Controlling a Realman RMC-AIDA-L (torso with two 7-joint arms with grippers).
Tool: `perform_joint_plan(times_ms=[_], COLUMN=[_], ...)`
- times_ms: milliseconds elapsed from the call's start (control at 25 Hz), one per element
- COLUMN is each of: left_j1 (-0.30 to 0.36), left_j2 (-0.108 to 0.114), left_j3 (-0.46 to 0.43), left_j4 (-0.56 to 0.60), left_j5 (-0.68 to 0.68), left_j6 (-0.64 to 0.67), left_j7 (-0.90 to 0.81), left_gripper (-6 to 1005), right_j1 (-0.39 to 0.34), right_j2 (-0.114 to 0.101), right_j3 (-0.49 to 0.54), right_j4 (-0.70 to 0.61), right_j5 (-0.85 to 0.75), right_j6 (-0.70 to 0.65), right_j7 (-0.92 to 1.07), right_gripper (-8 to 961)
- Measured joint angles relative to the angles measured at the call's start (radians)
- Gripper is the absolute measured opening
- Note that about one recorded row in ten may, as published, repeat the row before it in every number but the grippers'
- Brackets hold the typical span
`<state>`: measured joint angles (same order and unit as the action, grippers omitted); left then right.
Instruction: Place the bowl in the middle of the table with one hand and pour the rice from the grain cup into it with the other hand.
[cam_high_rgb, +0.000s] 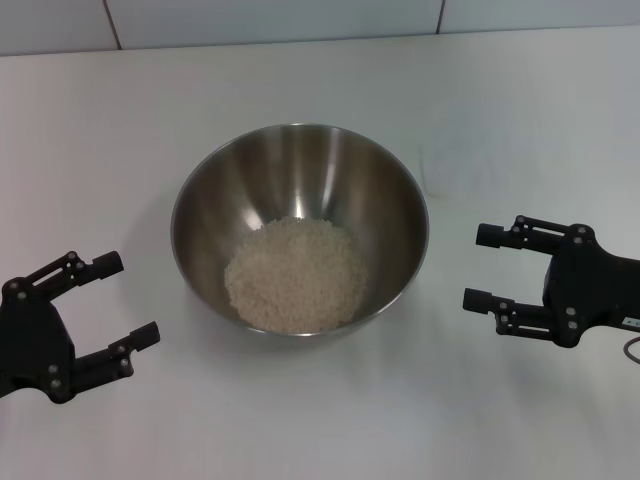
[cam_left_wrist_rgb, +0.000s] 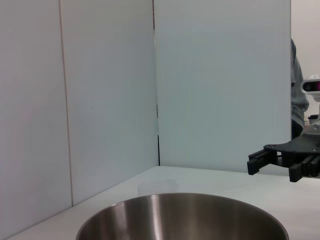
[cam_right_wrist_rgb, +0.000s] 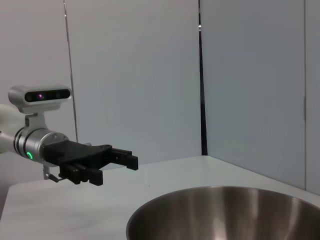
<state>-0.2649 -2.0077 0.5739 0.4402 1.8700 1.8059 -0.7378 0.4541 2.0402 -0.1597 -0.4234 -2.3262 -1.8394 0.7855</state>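
The steel bowl (cam_high_rgb: 300, 175) stands in the middle of the white table (cam_high_rgb: 300, 430), with a pale heap of rice (cam_high_rgb: 296, 273) on its bottom. The clear grain cup (cam_high_rgb: 455, 165) stands upright and looks empty, on the table just past the bowl's right side; in the left wrist view the grain cup (cam_left_wrist_rgb: 157, 189) shows faintly behind the bowl's rim (cam_left_wrist_rgb: 180, 217). My left gripper (cam_high_rgb: 130, 298) is open, left of the bowl and near the front. My right gripper (cam_high_rgb: 477, 267) is open, right of the bowl and nearer than the cup. Neither holds anything.
A pale panelled wall (cam_high_rgb: 300, 20) runs along the table's far edge. The right wrist view shows the bowl's rim (cam_right_wrist_rgb: 225, 212) with the left gripper (cam_right_wrist_rgb: 115, 169) beyond it. In the left wrist view the right gripper (cam_left_wrist_rgb: 272, 165) hangs past the bowl.
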Motion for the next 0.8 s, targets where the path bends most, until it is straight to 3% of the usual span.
perform_joint_plan(times_ms=[800], left_j1=[-0.002], left_j2=[0.000], left_j3=[0.003], left_j4=[0.000], left_j5=[0.003], left_j6=[0.000], left_j7=[0.000], left_gripper=[813], right_j1=[0.004], right_j2=[0.007], right_j3=[-0.011], right_j4=[-0.002], right_j5=[0.001], right_j6=[0.008], right_j7=[-0.002], right_gripper=[721])
